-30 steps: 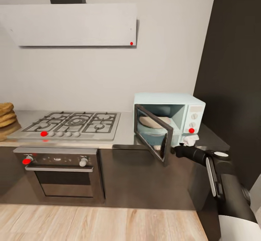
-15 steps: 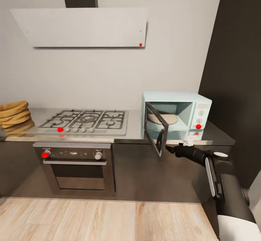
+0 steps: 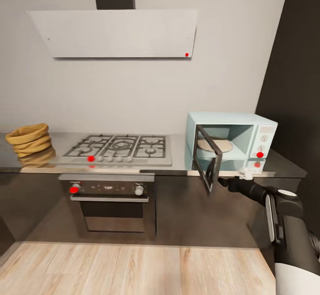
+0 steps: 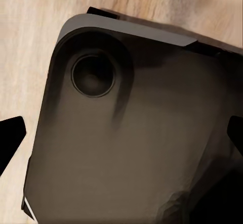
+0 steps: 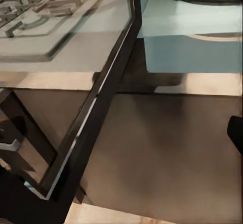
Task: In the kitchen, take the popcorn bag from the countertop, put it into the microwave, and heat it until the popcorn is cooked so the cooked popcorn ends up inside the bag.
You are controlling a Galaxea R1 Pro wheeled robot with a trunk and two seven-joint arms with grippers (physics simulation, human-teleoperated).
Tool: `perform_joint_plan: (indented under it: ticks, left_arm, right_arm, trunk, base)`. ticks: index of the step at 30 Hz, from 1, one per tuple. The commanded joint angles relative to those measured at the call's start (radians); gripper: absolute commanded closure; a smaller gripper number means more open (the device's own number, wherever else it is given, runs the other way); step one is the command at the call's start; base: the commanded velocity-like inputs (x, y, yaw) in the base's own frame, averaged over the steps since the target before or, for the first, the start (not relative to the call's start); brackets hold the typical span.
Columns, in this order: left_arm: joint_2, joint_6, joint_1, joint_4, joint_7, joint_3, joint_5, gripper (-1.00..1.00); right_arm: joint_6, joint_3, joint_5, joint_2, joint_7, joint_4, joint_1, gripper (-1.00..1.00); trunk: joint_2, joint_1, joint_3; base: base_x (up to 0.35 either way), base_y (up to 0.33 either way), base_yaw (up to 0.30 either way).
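Note:
The pale mint-blue microwave (image 3: pixel 233 146) stands at the right end of the grey countertop (image 3: pixel 178 164). Its dark glass door (image 3: pixel 209 158) hangs open toward me, and a beige turntable plate (image 3: pixel 214 145) shows inside. My right gripper (image 3: pixel 225 182) is at the door's lower free edge, touching or just short of it. In the right wrist view the door frame (image 5: pixel 96 113) runs close past this open gripper (image 5: pixel 121 148). A tan sack with thick rolled folds, the popcorn bag (image 3: pixel 29 137), sits far left on the countertop. My left gripper (image 4: pixel 121 138) is open over my dark base.
A gas hob (image 3: pixel 120 148) lies between the bag and the microwave, with a built-in oven (image 3: pixel 113 201) under it and a hood (image 3: pixel 115 33) above. A dark tall panel (image 3: pixel 298 86) closes the right side. The small whitish bit by the microwave's foot is part of my right gripper. The floor (image 3: pixel 133 268) is wood.
The whole picture has shifted right and shrunk, so the camera has moved. The right gripper has stayed by the door's edge. The door now shows more edge-on.

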Motion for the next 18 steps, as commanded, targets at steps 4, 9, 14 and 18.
perform_joint_plan:
  ticks: [4,9,14,18]
  left_arm:
    - [0.000,-0.002,0.000,0.000,0.000,-0.002,0.005,-1.00]
    - [0.000,-0.002,0.000,0.000,0.000,-0.002,0.005,-1.00]
    - [0.000,-0.002,0.000,0.000,0.000,-0.002,0.005,-1.00]
    - [0.000,-0.002,0.000,0.000,0.000,-0.002,0.005,-1.00]
  right_arm:
    - [-0.002,0.038,0.033,-0.014,-0.019,0.007,-0.001,-1.00]
    - [-0.048,-0.071,0.139,-0.044,-0.051,0.031,-0.001,-1.00]
    - [-0.080,-0.093,0.157,-0.044,-0.169,0.074,-0.001,-1.00]
    - [-0.080,-0.088,0.154,-0.039,-0.184,0.079,-0.001,-1.00]
  trunk:
    - [-0.001,0.000,-0.001]
    - [-0.001,0.000,-0.001]
    - [-0.001,0.000,-0.001]
    - [-0.001,0.000,-0.001]
  base:
    - [0.000,0.102,0.000]
    - [0.000,0.005,0.000]
    - [0.000,0.000,0.000]
    - [0.000,0.000,0.000]
